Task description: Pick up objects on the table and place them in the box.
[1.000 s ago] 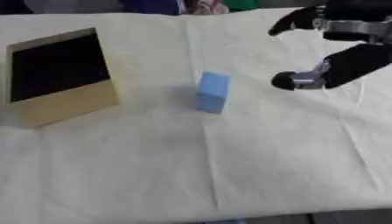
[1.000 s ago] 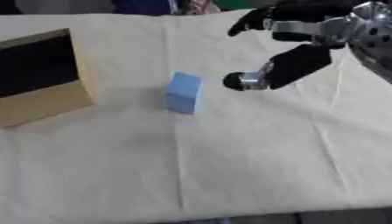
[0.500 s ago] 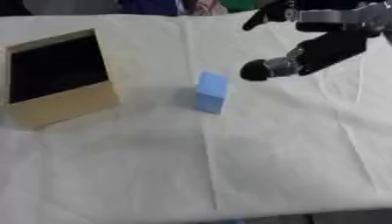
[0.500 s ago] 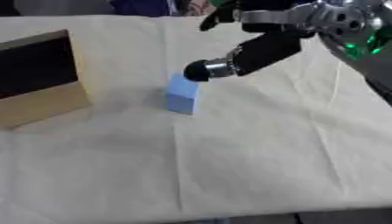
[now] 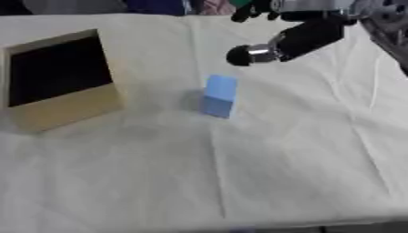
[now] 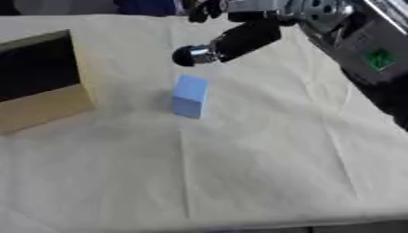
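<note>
Cream-clothed table [image 5: 263,173]; right hand [image 5: 296,34], fingers seemingly spread, now nearer the blue block [image 5: 218,96] than earlier.

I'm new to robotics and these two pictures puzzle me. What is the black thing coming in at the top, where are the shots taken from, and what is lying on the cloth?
Both pictures come from a stereo camera in a humanoid robot's head, looking down at its work: one from the left eye, one from the right, at the same moment. The black and silver thing is the robot's right hand, reaching in from the upper right with its fingers spread. It holds nothing and hangs above and behind a blue block, apart from it. The block stands on a table covered with a cream cloth. To the left sits an open tan box with a dark inside. The left hand shows in neither view.
</note>
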You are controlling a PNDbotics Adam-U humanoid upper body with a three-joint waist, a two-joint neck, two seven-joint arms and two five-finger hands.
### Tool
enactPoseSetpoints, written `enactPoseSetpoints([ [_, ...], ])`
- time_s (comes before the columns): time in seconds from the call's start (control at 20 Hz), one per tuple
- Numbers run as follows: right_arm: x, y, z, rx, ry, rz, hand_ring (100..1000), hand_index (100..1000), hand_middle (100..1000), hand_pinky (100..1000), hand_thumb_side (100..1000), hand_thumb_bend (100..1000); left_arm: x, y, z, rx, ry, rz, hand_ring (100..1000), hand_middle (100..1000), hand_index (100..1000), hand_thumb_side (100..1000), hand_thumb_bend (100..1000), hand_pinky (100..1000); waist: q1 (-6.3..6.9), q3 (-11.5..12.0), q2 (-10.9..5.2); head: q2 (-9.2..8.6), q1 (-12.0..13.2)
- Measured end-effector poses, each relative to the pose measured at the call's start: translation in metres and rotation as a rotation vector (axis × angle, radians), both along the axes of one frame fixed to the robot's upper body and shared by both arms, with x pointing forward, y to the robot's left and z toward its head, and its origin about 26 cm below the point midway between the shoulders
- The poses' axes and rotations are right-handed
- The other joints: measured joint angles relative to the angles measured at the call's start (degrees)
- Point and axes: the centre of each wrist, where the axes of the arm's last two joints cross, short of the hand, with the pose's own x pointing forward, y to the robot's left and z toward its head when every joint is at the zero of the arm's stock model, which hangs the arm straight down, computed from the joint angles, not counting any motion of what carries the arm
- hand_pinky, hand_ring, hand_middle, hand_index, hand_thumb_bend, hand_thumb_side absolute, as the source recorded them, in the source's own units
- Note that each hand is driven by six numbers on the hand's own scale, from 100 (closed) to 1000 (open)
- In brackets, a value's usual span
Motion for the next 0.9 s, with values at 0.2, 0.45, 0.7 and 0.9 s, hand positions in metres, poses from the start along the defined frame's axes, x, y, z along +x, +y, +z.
enactPoseSetpoints([
  [0.2, 0.012, 0.001, -0.006, 0.012, 0.034, -0.016, 1000, 1000, 939, 948, 738, 358, 0.000, 0.000, 0.000, -0.004, 0.002, -0.003, 936, 777, 900, 836, 368, 922, 0.01, 0.29, 0.31, 0.00, -0.27],
  [0.45, 0.025, 0.002, -0.016, 0.027, 0.078, -0.034, 1000, 1000, 957, 951, 724, 349, 0.000, -0.001, 0.000, -0.008, 0.005, -0.007, 932, 769, 893, 831, 356, 921, 0.02, 0.62, 0.56, 0.31, -0.65],
  [0.7, 0.033, 0.001, -0.023, 0.031, 0.106, -0.050, 1000, 1000, 959, 947, 818, 431, 0.000, -0.001, 0.000, -0.010, 0.010, -0.005, 929, 763, 891, 830, 357, 920, -0.03, 0.71, 0.73, 0.46, -0.48],
  [0.9, 0.037, 0.002, -0.029, 0.032, 0.127, -0.057, 1000, 1000, 954, 942, 884, 489, 0.001, -0.002, 0.001, -0.011, 0.005, -0.007, 928, 761, 888, 830, 353, 919, -0.03, 0.89, 0.97, 0.51, -0.40],
])
